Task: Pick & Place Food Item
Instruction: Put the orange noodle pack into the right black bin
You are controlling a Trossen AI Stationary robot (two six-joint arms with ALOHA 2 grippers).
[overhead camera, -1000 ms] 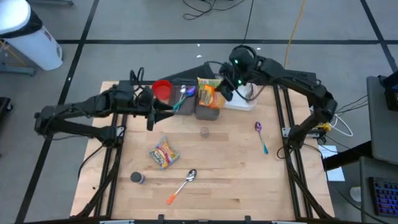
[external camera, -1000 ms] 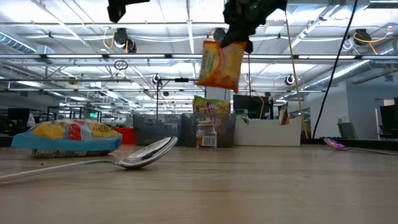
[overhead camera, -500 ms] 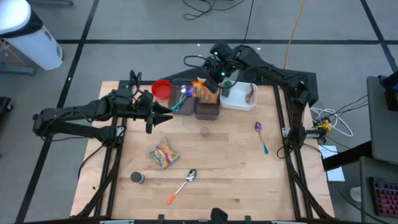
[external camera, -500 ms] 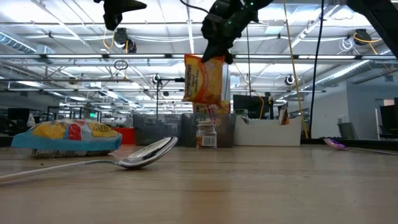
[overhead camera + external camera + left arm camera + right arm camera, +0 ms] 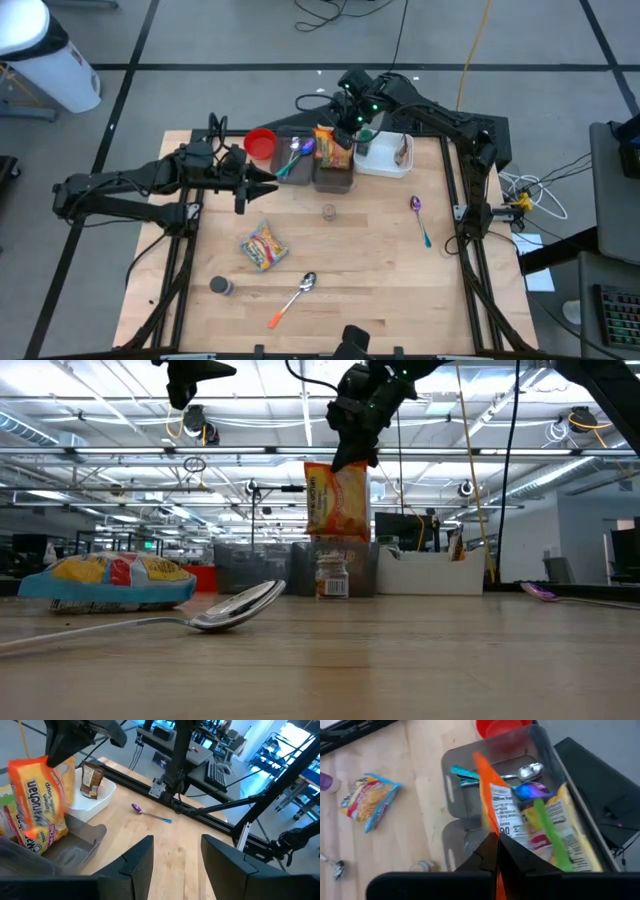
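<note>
An orange ramen packet (image 5: 333,148) hangs over the grey bin (image 5: 336,184) at the table's far edge, with my right gripper (image 5: 350,118) shut on it from above. In the bin below it stands another yellow packet (image 5: 555,832). A third noodle packet (image 5: 263,245) lies flat on the table, left of centre. My left gripper (image 5: 274,180) hovers open left of the bins with nothing between its fingers (image 5: 142,852). My right gripper pinches the orange packet by its top edge (image 5: 340,462) between its two fingers (image 5: 487,852). It comes from above, slanting down from the table's far right. The packet hangs upright below the fingers, clear of the bin.
A second grey bin (image 5: 296,170) holds spoons, with a red cup (image 5: 260,143) to its left. To the right of the bins a white tray (image 5: 384,163) holds a brown packet. On the table lie a small jar (image 5: 328,211), a purple spoon (image 5: 420,216), a metal spoon (image 5: 298,293) and a dark cap (image 5: 220,286).
My right gripper has carried the orange packet toward the table's left along the far edge and a little down, from beside the white tray to over the grey bin. The packet still hangs from it and has swung slightly.
</note>
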